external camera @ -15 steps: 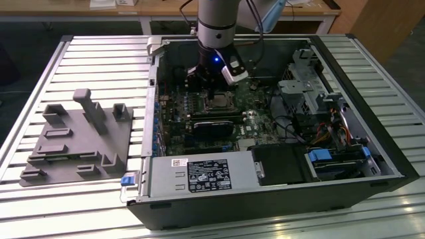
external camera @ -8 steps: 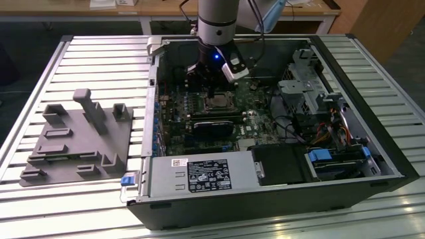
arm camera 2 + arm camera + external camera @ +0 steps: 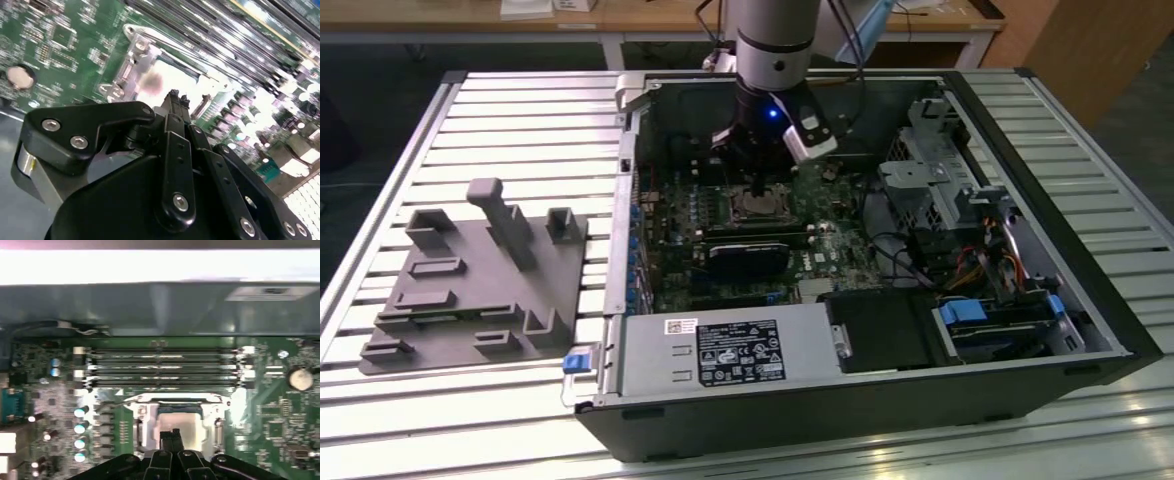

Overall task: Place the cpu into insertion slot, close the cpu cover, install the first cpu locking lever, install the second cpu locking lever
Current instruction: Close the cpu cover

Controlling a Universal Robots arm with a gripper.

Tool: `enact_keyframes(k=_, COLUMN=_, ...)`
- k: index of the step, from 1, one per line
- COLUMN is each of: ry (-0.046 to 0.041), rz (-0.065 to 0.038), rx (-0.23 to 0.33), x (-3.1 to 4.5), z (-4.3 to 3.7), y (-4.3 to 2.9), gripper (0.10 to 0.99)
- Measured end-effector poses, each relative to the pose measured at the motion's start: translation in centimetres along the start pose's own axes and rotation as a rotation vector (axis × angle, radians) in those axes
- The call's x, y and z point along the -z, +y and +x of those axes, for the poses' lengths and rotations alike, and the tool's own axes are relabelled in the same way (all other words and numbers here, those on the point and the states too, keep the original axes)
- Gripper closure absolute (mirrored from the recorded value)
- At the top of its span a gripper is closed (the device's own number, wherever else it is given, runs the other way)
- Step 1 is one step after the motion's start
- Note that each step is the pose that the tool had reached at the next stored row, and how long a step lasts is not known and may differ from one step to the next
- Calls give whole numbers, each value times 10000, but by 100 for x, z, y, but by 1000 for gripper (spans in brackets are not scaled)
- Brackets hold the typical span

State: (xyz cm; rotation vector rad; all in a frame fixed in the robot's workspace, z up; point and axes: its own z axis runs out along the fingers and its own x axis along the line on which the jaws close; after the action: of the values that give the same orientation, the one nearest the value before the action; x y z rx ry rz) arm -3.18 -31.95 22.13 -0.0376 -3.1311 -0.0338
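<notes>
Inside the open computer case (image 3: 1067, 250) the arm reaches down over the motherboard. My gripper (image 3: 761, 186) hangs just above the socket, its black fingertips (image 3: 170, 436) pressed together and nothing visible between them. The cpu (image 3: 189, 426) lies flat in the socket, its pale silvery top showing through the window of the cpu cover (image 3: 142, 412). That cover is a shiny metal frame lying down around the chip. In the second wrist view the gripper (image 3: 175, 97) sits over the near side of the cpu (image 3: 167, 77), and the cpu cover (image 3: 136, 54) frames it. A thin wire lever (image 3: 165, 42) runs along the frame's far edge.
Memory slots (image 3: 160, 367) run beside the socket, toward the case wall (image 3: 150, 305). A coin battery (image 3: 299, 378) sits on the board. A power supply (image 3: 720, 352) and drive cage (image 3: 947, 175) fill the case. A grey fixture block (image 3: 467, 280) lies on the slatted table at the exterior view's left.
</notes>
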Motion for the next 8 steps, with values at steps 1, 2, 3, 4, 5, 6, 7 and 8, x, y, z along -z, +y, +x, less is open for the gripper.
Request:
enact_keyframes(k=1, ry=0, rz=0, rx=0, x=0, z=-31, y=1, gripper=980)
enact_keyframes(k=2, ry=0, rz=1, rx=1, x=1, z=-59, y=1, gripper=980)
enact_keyframes(k=3, ry=0, rz=0, rx=1, x=1, z=-82, y=2, gripper=980)
enact_keyframes(k=4, ry=0, rz=-1, rx=1, x=1, z=-89, y=2, gripper=980)
enact_keyframes(k=5, ry=0, rz=-1, rx=1, x=1, z=-89, y=2, gripper=980)
enact_keyframes(k=6, ry=0, rz=0, rx=1, x=4, z=-89, y=3, gripper=980)
enact_keyframes(k=7, ry=0, rz=0, rx=0, x=12, z=-89, y=3, gripper=980)
enact_keyframes(k=8, ry=0, rz=-1, rx=0, x=25, z=-89, y=3, gripper=980)
